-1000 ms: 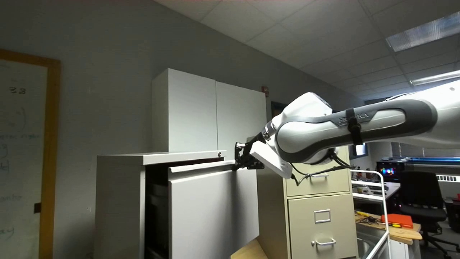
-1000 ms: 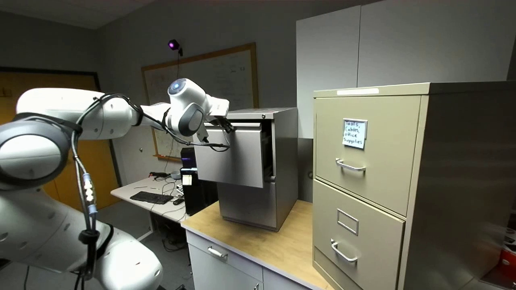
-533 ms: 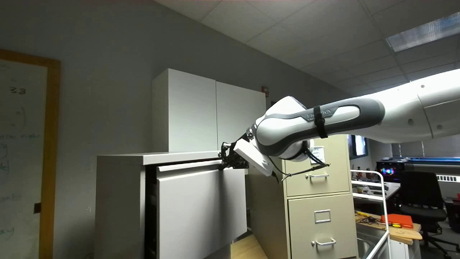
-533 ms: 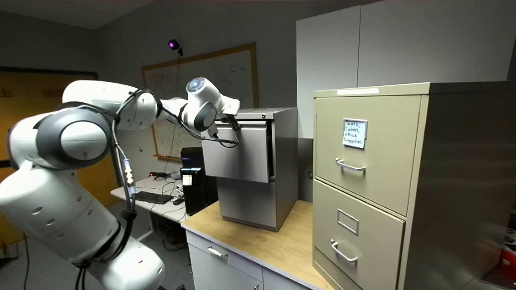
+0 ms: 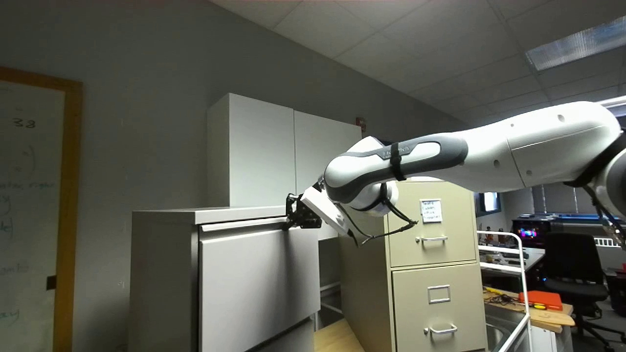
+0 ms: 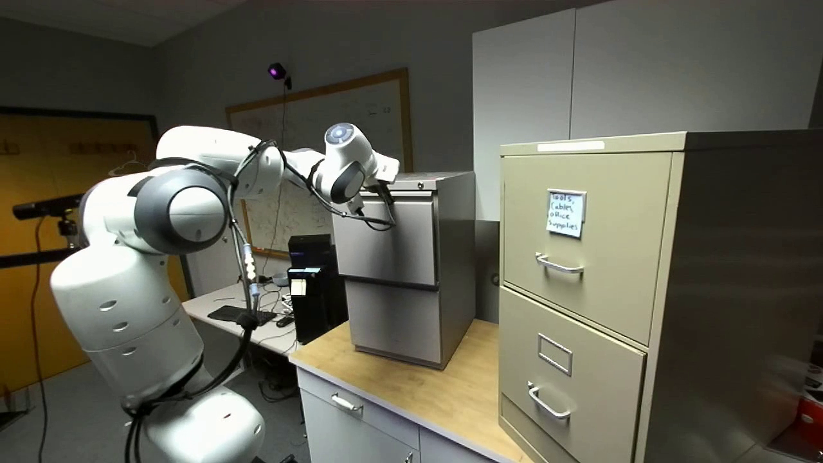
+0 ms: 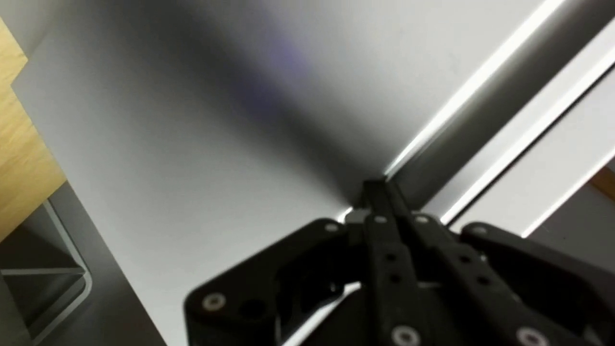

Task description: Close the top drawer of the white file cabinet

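The white file cabinet (image 5: 161, 278) also shows in an exterior view (image 6: 458, 263) on a wooden counter. Its top drawer (image 5: 259, 288) is pushed in almost flush with the body; a narrow dark line shows along its side edge. The drawer front also appears in an exterior view (image 6: 411, 251) and fills much of the wrist view (image 7: 192, 158). My gripper (image 5: 289, 224) is at the top lip of the drawer front, near its middle. In the wrist view its fingertips (image 7: 378, 185) are together, holding nothing, against the lip recess. The lower drawer (image 6: 395, 321) is shut.
A beige file cabinet (image 5: 435, 303) stands close beside the white one, also seen in an exterior view (image 6: 578, 308). The wooden counter (image 6: 476, 399) carries the white cabinet. White wall cupboards (image 5: 261, 151) are behind. A desk with a keyboard (image 6: 241, 314) is beyond.
The arm has moved forward toward the cabinet, pushing the top drawer in from well open to nearly flush. The dark gap has shrunk to a thin line. The gripper has stayed shut.
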`<control>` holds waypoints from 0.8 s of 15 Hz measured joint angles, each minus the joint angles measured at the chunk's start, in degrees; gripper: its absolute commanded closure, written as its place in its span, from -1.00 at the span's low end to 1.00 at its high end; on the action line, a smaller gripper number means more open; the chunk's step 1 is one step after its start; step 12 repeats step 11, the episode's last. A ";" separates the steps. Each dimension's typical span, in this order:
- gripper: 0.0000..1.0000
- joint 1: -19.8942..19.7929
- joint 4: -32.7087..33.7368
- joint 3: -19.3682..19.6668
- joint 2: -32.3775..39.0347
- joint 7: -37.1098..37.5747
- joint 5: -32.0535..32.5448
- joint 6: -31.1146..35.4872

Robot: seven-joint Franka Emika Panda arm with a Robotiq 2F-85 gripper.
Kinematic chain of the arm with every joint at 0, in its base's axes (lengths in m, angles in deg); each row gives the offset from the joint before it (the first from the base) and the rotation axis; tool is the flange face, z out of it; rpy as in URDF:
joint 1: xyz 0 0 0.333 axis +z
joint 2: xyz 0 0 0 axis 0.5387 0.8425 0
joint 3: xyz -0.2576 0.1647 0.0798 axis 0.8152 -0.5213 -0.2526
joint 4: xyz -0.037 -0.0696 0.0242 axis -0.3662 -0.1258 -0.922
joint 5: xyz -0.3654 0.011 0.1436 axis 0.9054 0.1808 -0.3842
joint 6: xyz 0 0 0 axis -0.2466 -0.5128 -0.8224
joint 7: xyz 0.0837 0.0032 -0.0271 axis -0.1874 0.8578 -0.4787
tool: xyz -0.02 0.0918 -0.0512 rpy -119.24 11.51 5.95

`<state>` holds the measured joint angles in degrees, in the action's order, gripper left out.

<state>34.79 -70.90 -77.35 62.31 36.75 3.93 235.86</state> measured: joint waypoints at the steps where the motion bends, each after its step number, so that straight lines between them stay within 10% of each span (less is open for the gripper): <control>1: 1.00 0.07 1.48 0.20 1.21 -0.28 -0.41 -0.69; 12: 0.93 0.04 12.13 2.27 8.09 -1.84 -4.86 -10.43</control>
